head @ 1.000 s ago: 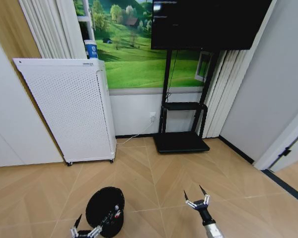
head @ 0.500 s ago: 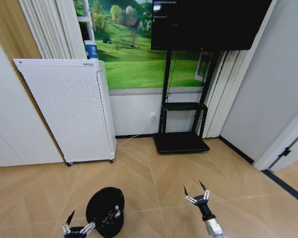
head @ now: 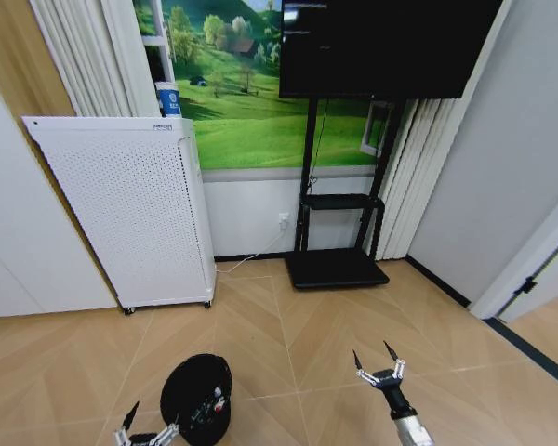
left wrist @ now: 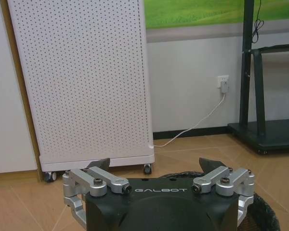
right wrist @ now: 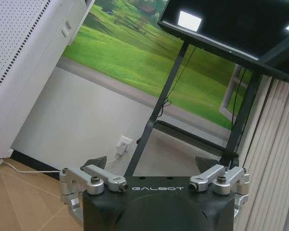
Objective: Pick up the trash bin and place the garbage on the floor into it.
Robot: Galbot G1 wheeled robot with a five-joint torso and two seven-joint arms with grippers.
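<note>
Left gripper (head: 146, 435) is held spread beside the trash bin (head: 197, 400); right gripper (head: 379, 373) is likewise spread, empty. Litter is seen inside the bin; the job is judged nearly done.

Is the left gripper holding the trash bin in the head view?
No. The left gripper is open beside the trash bin, which stands on the floor with nothing between the fingers.

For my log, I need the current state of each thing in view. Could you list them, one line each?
trash bin: upright on the floor, litter inside
left claw: open, beside the bin, holding nothing
right claw: open, empty, above bare floor
TV: mostly dark, small light reflections at top left
white perforated appliance: upright on wheels, against the wall
</note>
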